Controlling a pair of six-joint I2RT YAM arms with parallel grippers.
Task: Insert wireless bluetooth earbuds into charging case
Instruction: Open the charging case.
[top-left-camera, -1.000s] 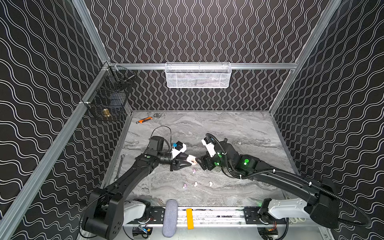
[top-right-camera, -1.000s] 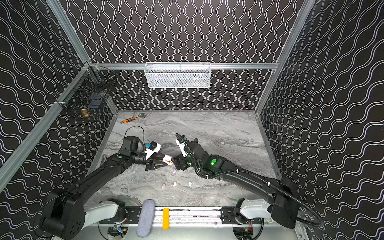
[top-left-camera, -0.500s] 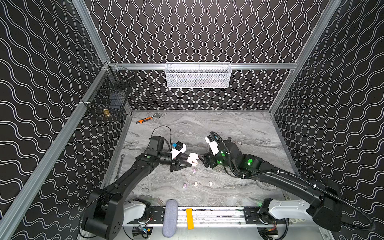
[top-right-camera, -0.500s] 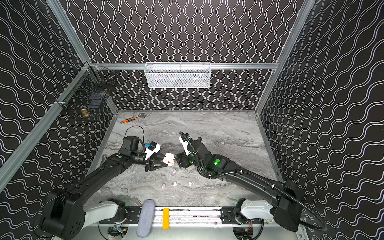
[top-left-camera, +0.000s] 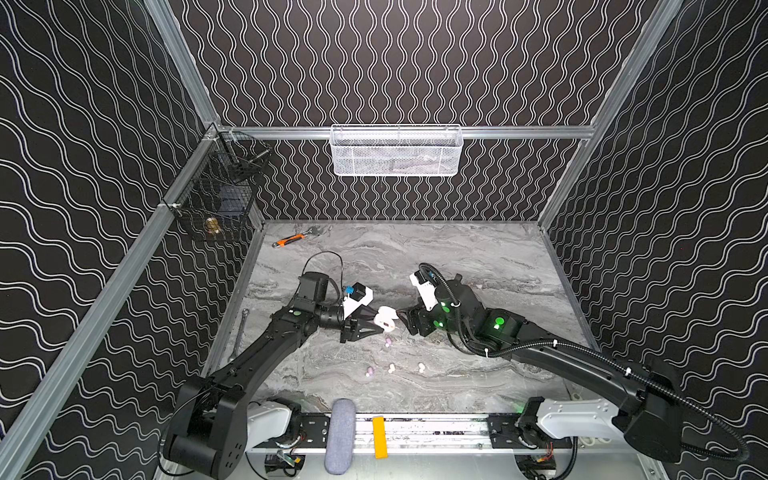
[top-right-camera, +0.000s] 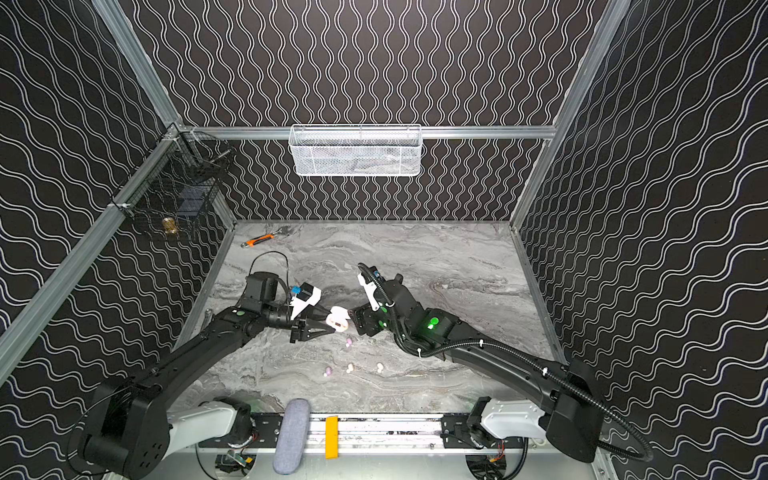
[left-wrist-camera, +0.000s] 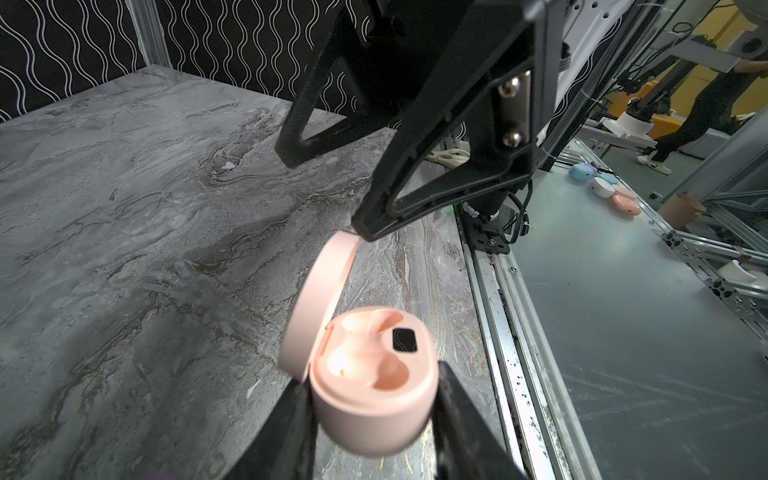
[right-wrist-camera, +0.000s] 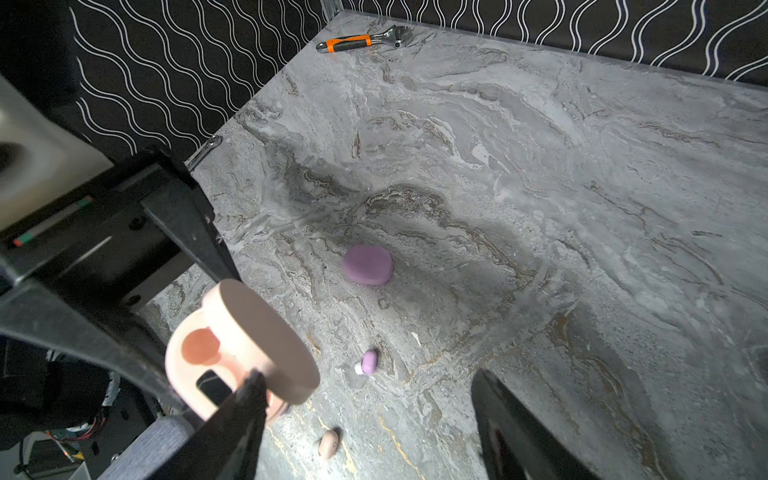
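Two fingers (left-wrist-camera: 286, 432) of the left gripper (top-left-camera: 376, 326) clamp the open case (left-wrist-camera: 374, 415) by its base, off the table (top-left-camera: 457, 257). The right gripper (left-wrist-camera: 328, 193) gapes wide, one fingertip (left-wrist-camera: 368, 224) touching the lid (left-wrist-camera: 320, 299). Four earbuds (top-left-camera: 391, 368) lie loose on the table.

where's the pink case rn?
Mid-table in both top views: pink case, lid open, clamped in the left gripper, facing the open right gripper.

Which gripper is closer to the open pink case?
Left. The left gripper is shut on the pink case; the right gripper is open beside the raised lid, one fingertip at its rim.
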